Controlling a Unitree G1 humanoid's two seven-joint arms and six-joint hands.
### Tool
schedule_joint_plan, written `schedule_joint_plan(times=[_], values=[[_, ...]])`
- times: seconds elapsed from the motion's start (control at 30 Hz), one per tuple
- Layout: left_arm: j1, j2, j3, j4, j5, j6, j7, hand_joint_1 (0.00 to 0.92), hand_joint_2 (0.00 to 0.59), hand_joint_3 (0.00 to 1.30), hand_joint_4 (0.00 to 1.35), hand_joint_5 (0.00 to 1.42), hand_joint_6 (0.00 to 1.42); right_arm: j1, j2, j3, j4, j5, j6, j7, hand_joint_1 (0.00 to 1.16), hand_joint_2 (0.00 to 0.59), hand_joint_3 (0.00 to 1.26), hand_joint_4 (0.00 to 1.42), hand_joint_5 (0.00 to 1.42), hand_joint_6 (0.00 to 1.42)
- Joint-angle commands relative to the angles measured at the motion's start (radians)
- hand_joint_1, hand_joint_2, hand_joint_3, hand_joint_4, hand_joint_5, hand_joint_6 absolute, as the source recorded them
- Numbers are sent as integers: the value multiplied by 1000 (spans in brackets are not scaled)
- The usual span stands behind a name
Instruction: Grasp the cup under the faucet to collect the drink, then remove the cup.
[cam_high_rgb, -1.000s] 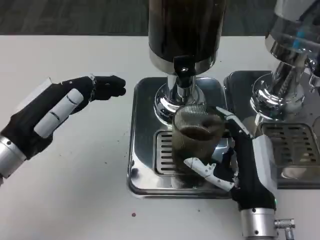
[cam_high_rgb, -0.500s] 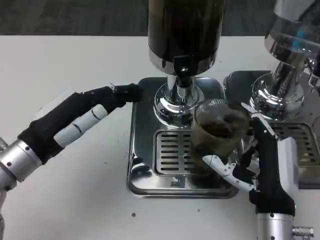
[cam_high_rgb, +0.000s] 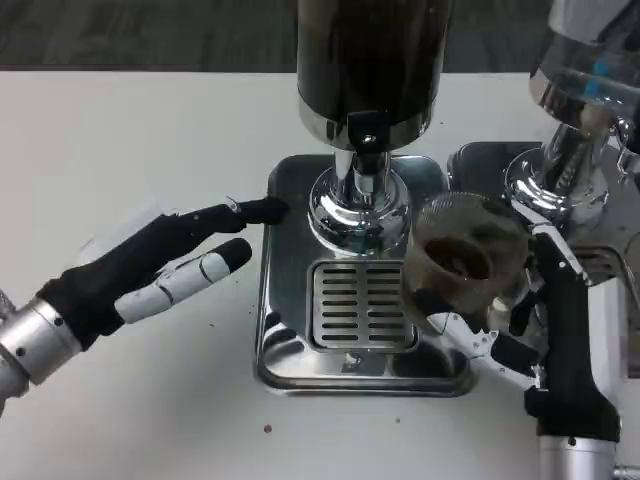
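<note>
Even overhead light; glare on chrome tray (cam_high_rgb: 285, 330); mild softness

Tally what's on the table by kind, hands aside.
Drink dispensers: 2, dark one, clear one
Drip trays: 2, centre, right
Cups: 1, ribbed glass cup of dark drink
Total: 5

No text, label, brand, number or sign can be read on anything near either hand or elsewhere here.

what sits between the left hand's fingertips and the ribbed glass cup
In the head view, the chrome drip tray with its slotted grate lies between the left hand and the ribbed glass cup.
</note>
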Motion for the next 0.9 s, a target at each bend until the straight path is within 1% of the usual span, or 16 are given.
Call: schedule_joint_plan(times=[0.03,0.27,0.43,0.67,0.83,0.9], values=[[23,19,-15,-21,8,-25,11,0,212,205,161,120,126,17,1,-16,-56,6,-25,6,816,184,609,726,929,1283],[57,31,-34,-64,1,-41,1,0,206,199,161,119,125,42,2,-26,-94,8,-32,27,822,184,614,735,938,1286],[91,39,-50,-107,-3,-57,-3,0,202,198,161,119,123,76,2,-28,-149,7,-34,44,824,184,620,735,939,1298],[144,68,-68,-194,4,-100,-1,0,201,197,161,119,114,147,0,-35,-243,13,-34,81,825,184,630,735,952,1302],[164,91,-76,-219,13,-124,8,0,200,197,159,119,111,189,4,-41,-292,15,-37,99,825,184,631,738,956,1303],[169,99,-76,-228,15,-136,10,0,200,197,156,119,111,205,5,-43,-312,15,-38,108,829,172,638,746,957,1303]])
